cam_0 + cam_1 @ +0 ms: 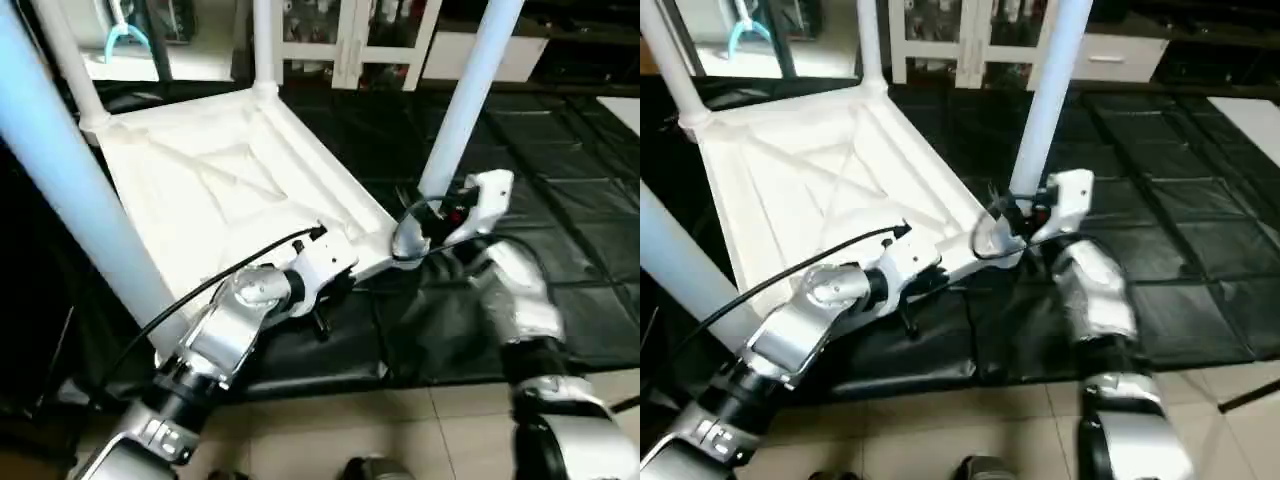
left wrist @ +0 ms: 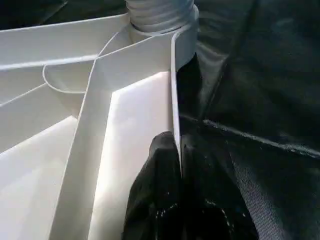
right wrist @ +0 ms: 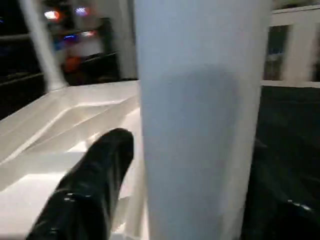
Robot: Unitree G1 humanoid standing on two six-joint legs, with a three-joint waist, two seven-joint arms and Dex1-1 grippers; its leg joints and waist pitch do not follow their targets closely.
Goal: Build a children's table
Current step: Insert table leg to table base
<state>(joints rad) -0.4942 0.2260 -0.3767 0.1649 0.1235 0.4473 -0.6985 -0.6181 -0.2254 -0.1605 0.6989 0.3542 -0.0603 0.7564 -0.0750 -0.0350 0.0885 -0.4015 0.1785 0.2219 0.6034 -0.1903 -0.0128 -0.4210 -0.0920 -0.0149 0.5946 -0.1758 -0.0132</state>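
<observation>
Silver forearms are reaching forward over the tiled floor (image 1: 330, 430) toward the upturned table top (image 1: 215, 195), which is lying ribbed side up on the black mat (image 1: 560, 200) with its legs standing in the corner sockets. Pinching the top's near rim, the left claw (image 1: 322, 300) is sitting with its black fingers (image 2: 160, 190) pressed together on the thin white wall, probably to steady the piece while the other arm is working. At the near right corner, the right claw (image 1: 425, 225) is straddling the base of the nearest right leg (image 1: 470, 90), one finger (image 3: 90, 190) on each side and spread apart, not visibly squeezing; it is likely seating or releasing that leg in its socket. A white cabinet (image 1: 350, 40) is standing behind.
</observation>
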